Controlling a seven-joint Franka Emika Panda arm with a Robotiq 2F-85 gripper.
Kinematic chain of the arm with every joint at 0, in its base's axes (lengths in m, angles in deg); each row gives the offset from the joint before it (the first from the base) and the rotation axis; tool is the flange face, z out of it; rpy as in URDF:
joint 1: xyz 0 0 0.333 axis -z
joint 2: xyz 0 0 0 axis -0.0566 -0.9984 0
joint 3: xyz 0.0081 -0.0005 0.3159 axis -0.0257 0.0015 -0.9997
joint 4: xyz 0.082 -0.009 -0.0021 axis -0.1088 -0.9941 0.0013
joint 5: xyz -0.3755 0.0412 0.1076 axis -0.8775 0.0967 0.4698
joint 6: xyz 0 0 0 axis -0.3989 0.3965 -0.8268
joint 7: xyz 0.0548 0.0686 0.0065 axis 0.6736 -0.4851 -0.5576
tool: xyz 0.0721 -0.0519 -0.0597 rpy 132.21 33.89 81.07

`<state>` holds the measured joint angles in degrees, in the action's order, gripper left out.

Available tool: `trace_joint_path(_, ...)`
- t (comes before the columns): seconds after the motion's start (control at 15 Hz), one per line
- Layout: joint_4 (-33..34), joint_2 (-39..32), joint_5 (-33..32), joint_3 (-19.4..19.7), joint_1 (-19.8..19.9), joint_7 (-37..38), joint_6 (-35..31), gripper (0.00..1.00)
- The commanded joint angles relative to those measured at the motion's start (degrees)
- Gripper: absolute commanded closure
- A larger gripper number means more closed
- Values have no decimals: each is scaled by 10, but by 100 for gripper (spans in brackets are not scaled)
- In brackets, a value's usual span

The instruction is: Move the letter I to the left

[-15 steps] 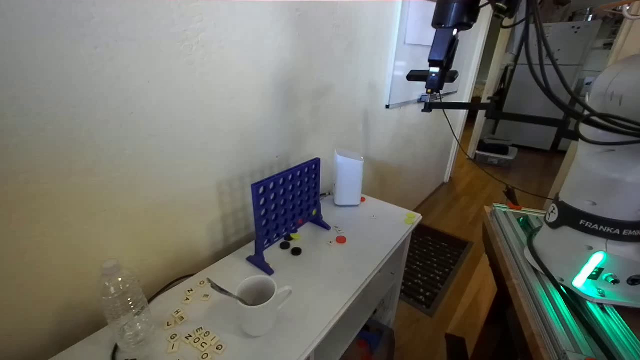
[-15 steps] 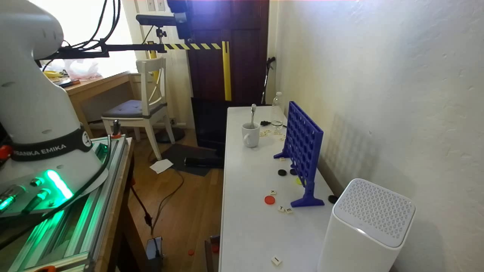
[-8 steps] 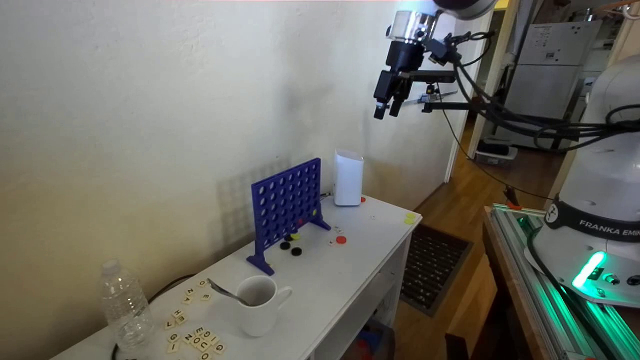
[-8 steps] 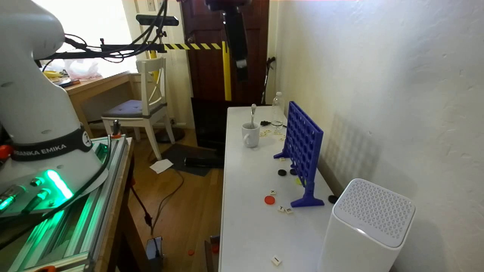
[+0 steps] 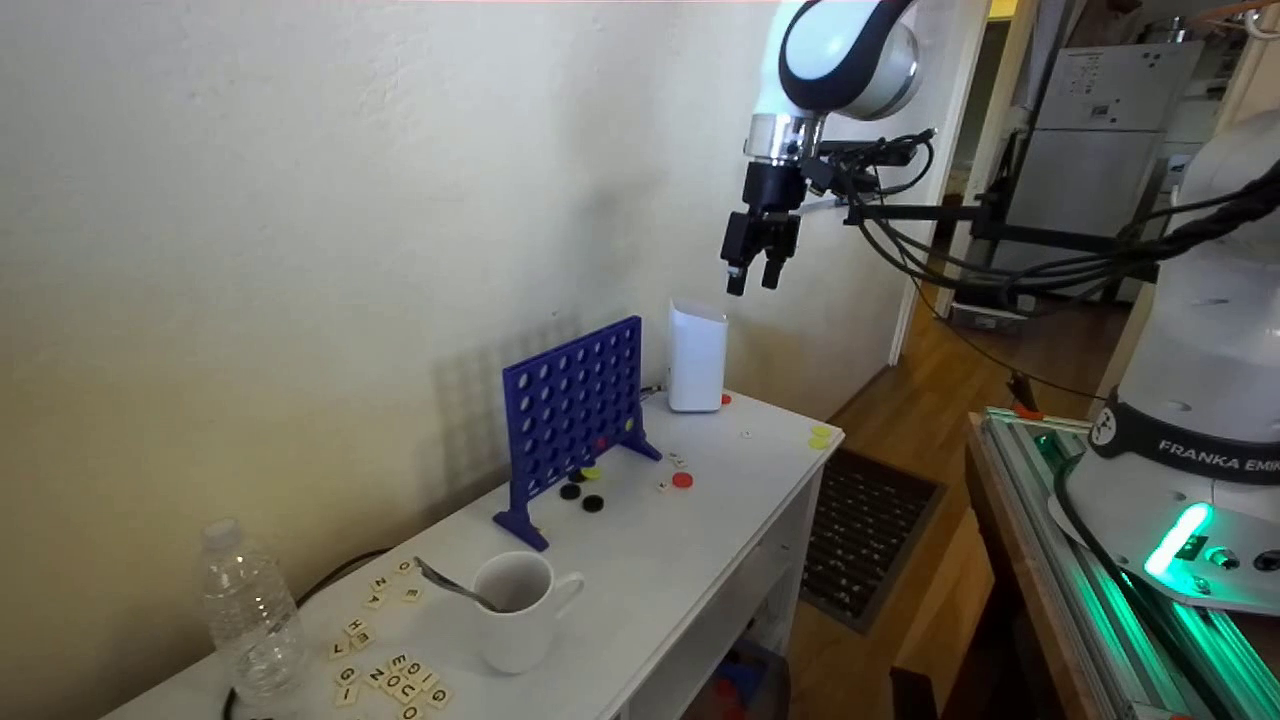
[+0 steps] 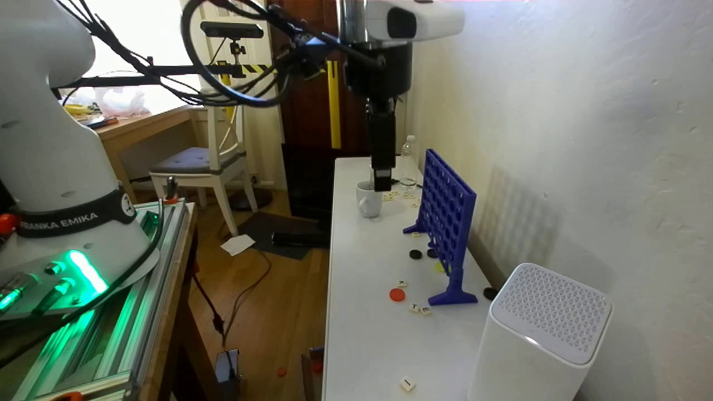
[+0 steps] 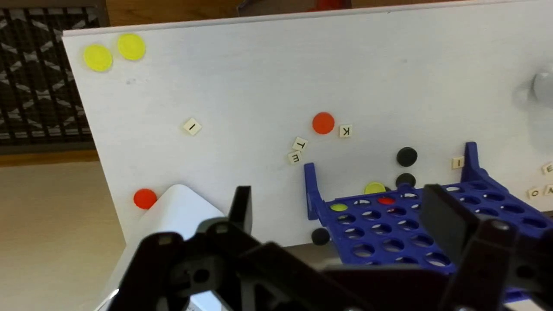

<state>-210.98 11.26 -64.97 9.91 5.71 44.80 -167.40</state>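
A small cream tile with the letter I (image 7: 192, 126) lies flat on the white table in the wrist view. It also shows in both exterior views (image 5: 746, 434) (image 6: 407, 384), near the table end by the white device. A further I tile (image 7: 458, 163) lies beside a foot of the blue rack. My gripper (image 5: 754, 282) hangs open and empty, high above the table, pointing down. In an exterior view (image 6: 382, 181) it shows side-on. In the wrist view its fingers (image 7: 338, 194) are wide apart, with nothing between them.
A blue game rack (image 5: 575, 400) stands along the wall. A tall white device (image 6: 548, 328) stands near the I tile. T (image 7: 300, 144), E (image 7: 294, 157) and K (image 7: 345, 131) tiles and coloured discs lie around. A mug (image 5: 515, 625) with a spoon and a bottle (image 5: 250, 620) stand farther along.
The arm has swung over the table and my gripper has come lower, closer to the wall and turned to point down. The tiles and other table objects have not moved.
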Motion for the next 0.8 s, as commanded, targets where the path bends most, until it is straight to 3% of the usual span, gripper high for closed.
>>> trace_joint_path(0.0,19,-55,70,13,2,-44,-15,0)
trace_joint_path(0.4,9,-106,305,36,28,-85,-67,0)
trace_joint_path(0.6,16,-148,372,35,50,-64,-91,0)
trace_joint_path(0.73,25,-184,364,31,58,-12,-103,0)
